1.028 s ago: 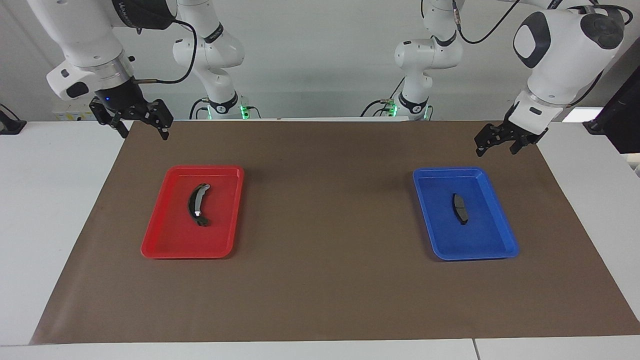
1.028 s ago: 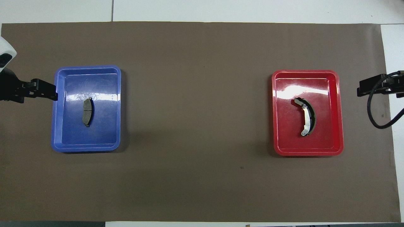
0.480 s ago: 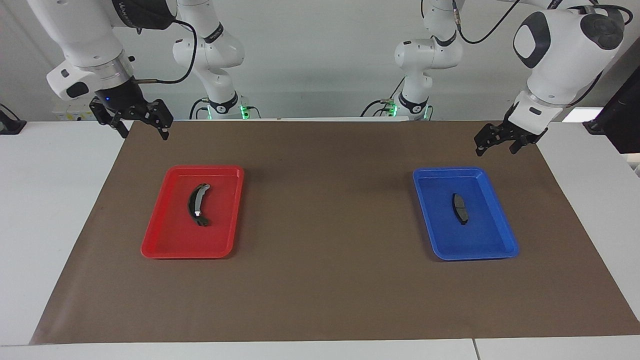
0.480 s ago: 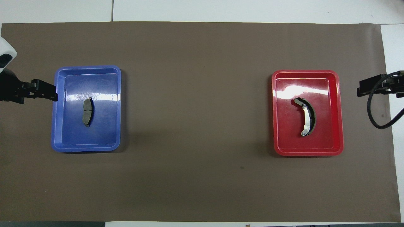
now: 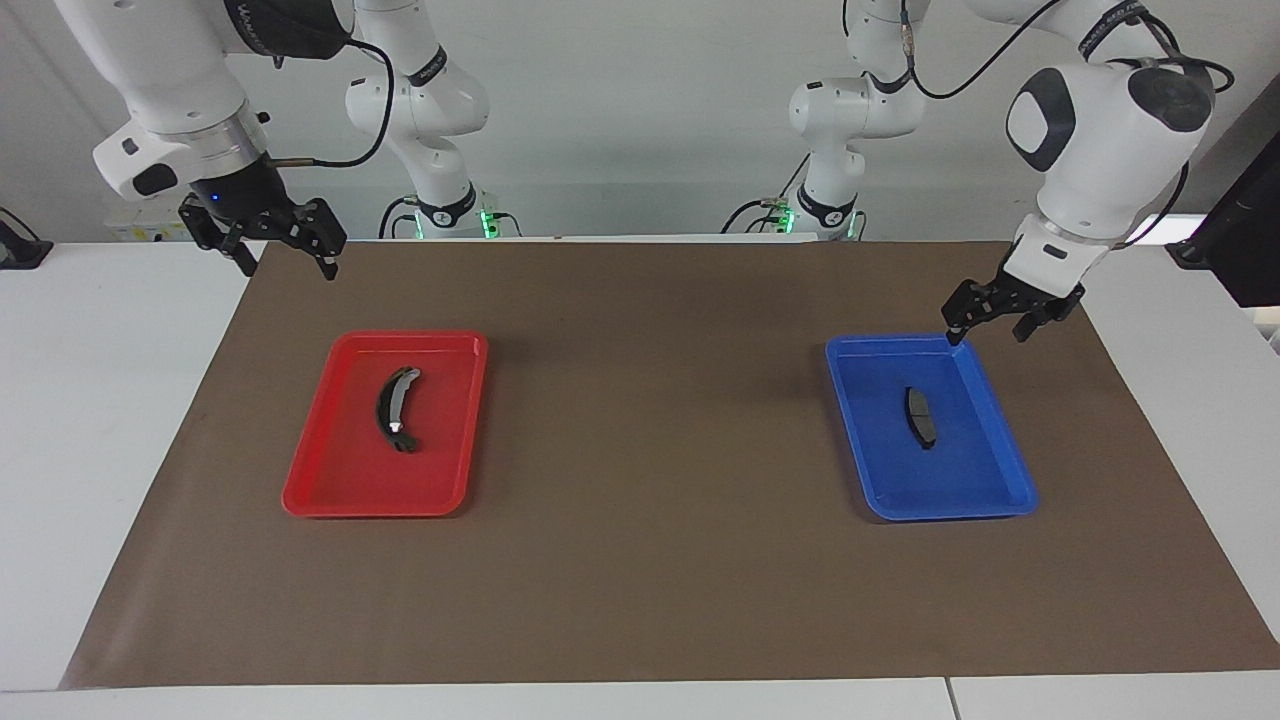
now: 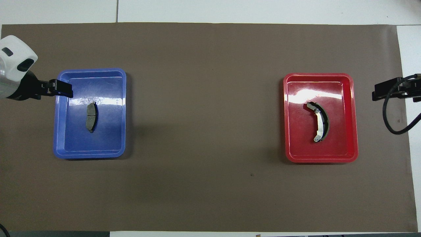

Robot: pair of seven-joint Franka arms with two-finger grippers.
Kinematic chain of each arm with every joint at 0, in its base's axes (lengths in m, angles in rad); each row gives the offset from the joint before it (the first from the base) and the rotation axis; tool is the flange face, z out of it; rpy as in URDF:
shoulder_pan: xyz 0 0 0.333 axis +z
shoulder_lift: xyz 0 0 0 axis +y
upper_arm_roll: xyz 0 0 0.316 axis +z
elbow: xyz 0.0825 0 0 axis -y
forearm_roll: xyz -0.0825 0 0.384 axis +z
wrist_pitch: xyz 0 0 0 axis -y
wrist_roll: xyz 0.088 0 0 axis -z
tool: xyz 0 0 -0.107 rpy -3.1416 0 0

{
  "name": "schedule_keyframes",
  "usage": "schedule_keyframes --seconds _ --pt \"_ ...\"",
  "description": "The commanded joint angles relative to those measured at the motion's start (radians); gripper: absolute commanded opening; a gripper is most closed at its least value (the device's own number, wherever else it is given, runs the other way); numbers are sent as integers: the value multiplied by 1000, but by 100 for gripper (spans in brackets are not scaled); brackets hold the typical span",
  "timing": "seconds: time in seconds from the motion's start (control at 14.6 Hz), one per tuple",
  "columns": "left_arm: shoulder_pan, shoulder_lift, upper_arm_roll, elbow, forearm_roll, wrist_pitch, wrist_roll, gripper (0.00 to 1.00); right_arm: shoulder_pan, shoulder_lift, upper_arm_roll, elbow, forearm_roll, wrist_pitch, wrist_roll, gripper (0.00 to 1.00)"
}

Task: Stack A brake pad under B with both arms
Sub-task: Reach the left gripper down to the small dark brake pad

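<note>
The A brake pad (image 5: 920, 417), short and plain dark grey, lies in a blue tray (image 5: 950, 512) toward the left arm's end; it also shows in the overhead view (image 6: 91, 117). B (image 5: 393, 410), a long black crescent with a light grey strip, lies in a red tray (image 5: 370, 508) toward the right arm's end, and shows in the overhead view (image 6: 320, 126). My left gripper (image 5: 988, 328) is open and empty in the air over the blue tray's rim (image 6: 88, 154) at the left arm's end. My right gripper (image 5: 288, 262) is open and empty, raised over the mat's corner beside the red tray (image 6: 320, 160).
A brown mat (image 5: 650, 560) covers the white table (image 5: 110, 420); both trays sit on it, far apart. A black cable (image 6: 391, 125) hangs from the right arm. A dark screen (image 5: 1240, 240) stands at the left arm's end.
My left gripper has come down and moved in from beside the blue tray to over its rim. The right arm, the pads and the trays have not moved.
</note>
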State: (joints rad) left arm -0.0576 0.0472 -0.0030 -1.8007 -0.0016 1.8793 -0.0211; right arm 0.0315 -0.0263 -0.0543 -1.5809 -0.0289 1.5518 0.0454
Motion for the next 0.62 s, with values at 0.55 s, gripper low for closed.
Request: schedule_keyframes --seconds 0.55 --pt "9 91 5 -224 -8 322 63 98 -13 -15 10 -13 6 -1 -24 100"
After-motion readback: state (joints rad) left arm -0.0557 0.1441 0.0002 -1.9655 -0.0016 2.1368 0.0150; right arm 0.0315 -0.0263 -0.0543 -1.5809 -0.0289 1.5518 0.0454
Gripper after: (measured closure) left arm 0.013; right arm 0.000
